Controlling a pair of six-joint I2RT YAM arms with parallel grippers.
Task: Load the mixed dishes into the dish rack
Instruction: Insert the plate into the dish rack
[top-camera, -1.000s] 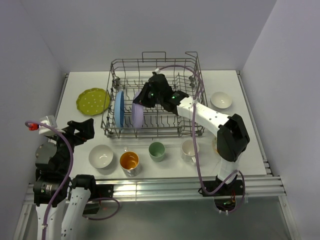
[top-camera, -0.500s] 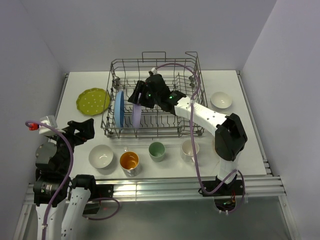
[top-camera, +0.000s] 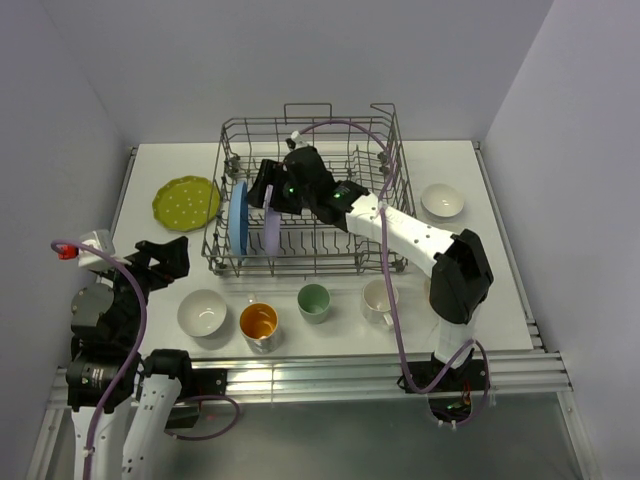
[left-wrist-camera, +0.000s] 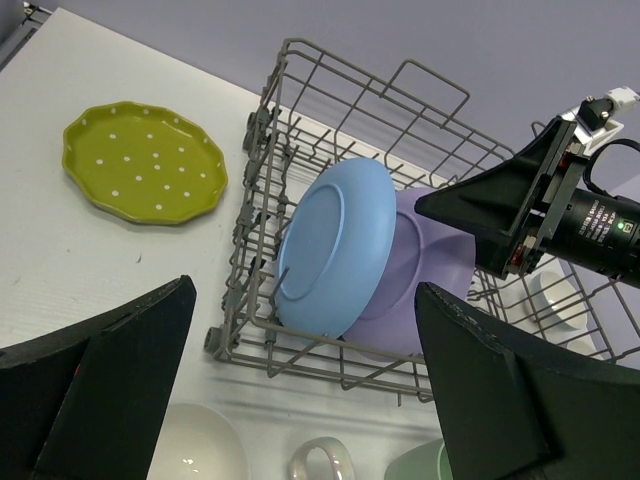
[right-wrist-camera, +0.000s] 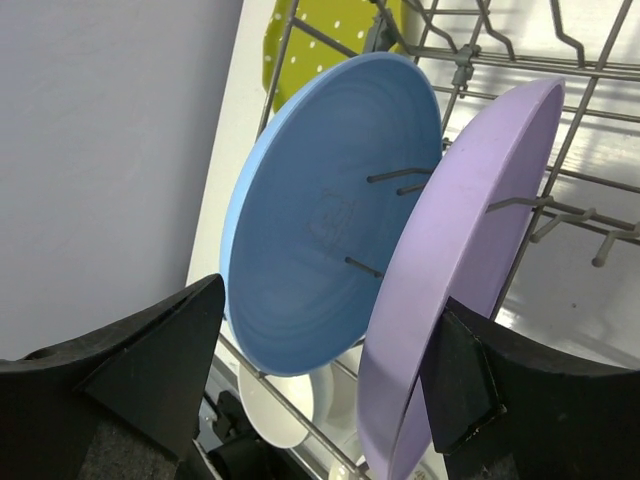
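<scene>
Two plates stand in the dish rack (top-camera: 300, 122), with both grippers spread and empty.
Left gripper (top-camera: 160, 260) hangs wide open at the left side. At the rack's 6 o'clock sit a white bowl (top-camera: 202, 312), orange-inside cup (top-camera: 258, 322), pale green cup (top-camera: 313, 301) and white mug (top-camera: 379, 298). Inside, the blue plate (top-camera: 237, 218) and lavender plate (top-camera: 271, 232) stand on edge, and the right gripper (top-camera: 265, 192) straddles only the lavender one, gripping neither. A yellow-green plate (top-camera: 186, 201) lies at 9 o'clock.

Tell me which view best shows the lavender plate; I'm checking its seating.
Right wrist: the lavender plate stands close, on edge, tines against it. Left wrist hides much of it behind the blue plate; the top view gives only a sliver.
</scene>
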